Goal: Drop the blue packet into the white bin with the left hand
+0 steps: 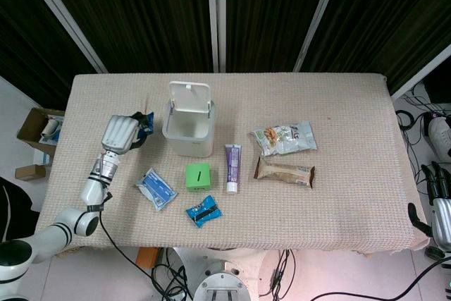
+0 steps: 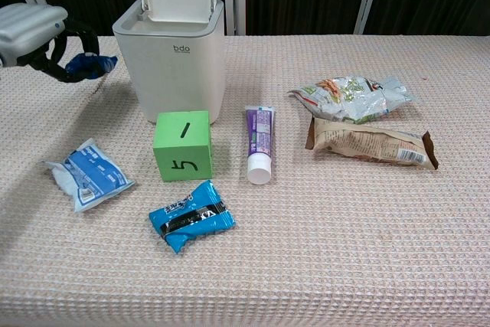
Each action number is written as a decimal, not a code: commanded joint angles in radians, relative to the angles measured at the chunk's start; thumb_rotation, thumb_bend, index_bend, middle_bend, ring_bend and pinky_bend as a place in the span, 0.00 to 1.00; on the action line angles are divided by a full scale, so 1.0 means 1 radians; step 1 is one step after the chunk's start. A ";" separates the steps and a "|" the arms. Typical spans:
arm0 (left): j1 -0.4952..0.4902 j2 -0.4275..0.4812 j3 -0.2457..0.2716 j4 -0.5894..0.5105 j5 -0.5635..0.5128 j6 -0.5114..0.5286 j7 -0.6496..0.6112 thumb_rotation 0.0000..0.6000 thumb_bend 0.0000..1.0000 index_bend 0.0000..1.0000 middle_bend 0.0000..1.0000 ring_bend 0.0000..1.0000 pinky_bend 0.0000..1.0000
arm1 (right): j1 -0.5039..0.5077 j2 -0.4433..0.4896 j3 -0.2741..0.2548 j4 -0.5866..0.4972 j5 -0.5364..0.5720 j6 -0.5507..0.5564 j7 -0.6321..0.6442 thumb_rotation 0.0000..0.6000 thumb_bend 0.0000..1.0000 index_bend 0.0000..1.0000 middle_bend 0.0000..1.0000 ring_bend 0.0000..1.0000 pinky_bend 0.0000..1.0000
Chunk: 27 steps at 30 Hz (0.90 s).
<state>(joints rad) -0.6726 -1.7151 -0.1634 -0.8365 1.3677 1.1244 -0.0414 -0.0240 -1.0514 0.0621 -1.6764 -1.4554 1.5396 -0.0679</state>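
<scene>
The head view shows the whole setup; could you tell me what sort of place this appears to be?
Probably a robotics lab or data-collection station: a cloth-covered table before dark curtains, loose cables on the floor, and the left robot hand lifting a blue packet beside a white bin.

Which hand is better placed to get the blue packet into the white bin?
Left. The left hand already holds the blue packet raised beside the white bin; the right hand hangs off the table's right edge.
</scene>
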 commanded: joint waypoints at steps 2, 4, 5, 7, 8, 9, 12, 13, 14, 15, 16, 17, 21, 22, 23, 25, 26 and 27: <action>0.023 0.043 -0.042 -0.041 0.031 0.148 -0.010 1.00 0.49 0.73 0.68 0.68 0.90 | 0.000 0.001 0.001 0.000 -0.001 0.001 0.001 1.00 0.35 0.00 0.00 0.00 0.00; 0.026 0.066 -0.059 -0.071 0.034 0.187 -0.005 1.00 0.49 0.73 0.68 0.68 0.90 | 0.000 0.000 0.000 0.001 -0.002 0.000 0.003 1.00 0.35 0.00 0.00 0.00 0.00; 0.027 0.079 -0.067 -0.092 0.037 0.203 0.002 1.00 0.49 0.73 0.68 0.68 0.90 | 0.001 0.001 -0.001 0.003 -0.004 -0.002 0.004 1.00 0.35 0.00 0.00 0.00 0.00; 0.030 0.111 -0.080 -0.150 0.042 0.232 0.032 1.00 0.49 0.73 0.68 0.68 0.90 | 0.003 0.004 -0.007 0.005 -0.006 -0.013 0.004 1.00 0.35 0.00 0.00 0.00 0.00; 0.031 0.133 -0.087 -0.192 0.052 0.257 0.062 1.00 0.49 0.73 0.68 0.68 0.90 | 0.005 0.004 -0.009 0.004 -0.007 -0.019 0.002 1.00 0.35 0.00 0.00 0.00 0.00; 0.031 0.151 -0.090 -0.230 0.060 0.270 0.086 1.00 0.49 0.73 0.68 0.68 0.90 | 0.006 0.004 -0.011 0.003 -0.009 -0.021 0.000 1.00 0.35 0.00 0.00 0.00 0.00; 0.032 0.204 -0.097 -0.359 0.087 0.305 0.162 1.00 0.49 0.73 0.68 0.68 0.90 | 0.007 0.003 -0.013 0.002 -0.012 -0.022 -0.004 1.00 0.35 0.00 0.00 0.00 0.00; 0.031 0.216 -0.099 -0.395 0.094 0.312 0.185 1.00 0.49 0.73 0.68 0.68 0.90 | 0.006 0.003 -0.012 0.002 -0.012 -0.021 -0.003 1.00 0.35 0.00 0.00 0.00 0.00; 0.030 0.227 -0.101 -0.431 0.100 0.318 0.204 1.00 0.49 0.73 0.68 0.68 0.90 | 0.006 0.003 -0.012 0.002 -0.012 -0.020 -0.003 1.00 0.35 0.00 0.00 0.00 0.00; 0.028 0.239 -0.103 -0.475 0.109 0.324 0.227 1.00 0.49 0.73 0.68 0.68 0.90 | 0.005 0.003 -0.012 0.003 -0.012 -0.019 -0.001 1.00 0.35 0.00 0.00 0.00 0.00; 0.026 0.246 -0.105 -0.506 0.115 0.328 0.242 1.00 0.49 0.73 0.68 0.68 0.90 | 0.004 0.002 -0.013 0.004 -0.012 -0.017 0.000 1.00 0.35 0.00 0.00 0.00 0.00; 0.023 0.252 -0.107 -0.544 0.122 0.331 0.258 1.00 0.49 0.73 0.68 0.68 0.90 | 0.003 0.002 -0.013 0.005 -0.012 -0.016 0.002 1.00 0.35 0.00 0.00 0.00 0.00; 0.008 0.261 -0.104 -0.644 0.150 0.322 0.296 1.00 0.49 0.73 0.68 0.68 0.90 | -0.001 0.002 -0.014 0.013 -0.012 -0.012 0.013 1.00 0.35 0.00 0.00 0.00 0.00; 0.004 0.260 -0.102 -0.660 0.156 0.318 0.303 1.00 0.49 0.73 0.68 0.68 0.90 | -0.001 0.001 -0.014 0.016 -0.012 -0.012 0.016 1.00 0.35 0.00 0.00 0.00 0.00; -0.003 0.256 -0.098 -0.677 0.162 0.309 0.313 1.00 0.49 0.73 0.68 0.68 0.90 | -0.002 0.001 -0.014 0.019 -0.012 -0.011 0.020 1.00 0.35 0.00 0.00 0.00 0.00; -0.012 0.246 -0.094 -0.691 0.161 0.290 0.328 1.00 0.49 0.73 0.68 0.68 0.90 | -0.003 0.000 -0.016 0.024 -0.013 -0.012 0.027 1.00 0.35 0.00 0.00 0.00 0.00; -0.018 0.236 -0.091 -0.697 0.150 0.272 0.334 1.00 0.49 0.73 0.68 0.68 0.90 | -0.003 -0.001 -0.017 0.028 -0.014 -0.013 0.032 1.00 0.35 0.00 0.00 0.00 0.00; -0.024 0.227 -0.090 -0.698 0.141 0.256 0.338 1.00 0.49 0.73 0.68 0.68 0.90 | -0.004 -0.002 -0.017 0.032 -0.014 -0.013 0.035 1.00 0.35 0.00 0.00 0.00 0.00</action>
<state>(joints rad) -0.6822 -1.4737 -0.2580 -1.5239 1.5204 1.4085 0.2848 -0.0275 -1.0525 0.0454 -1.6460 -1.4692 1.5269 -0.0343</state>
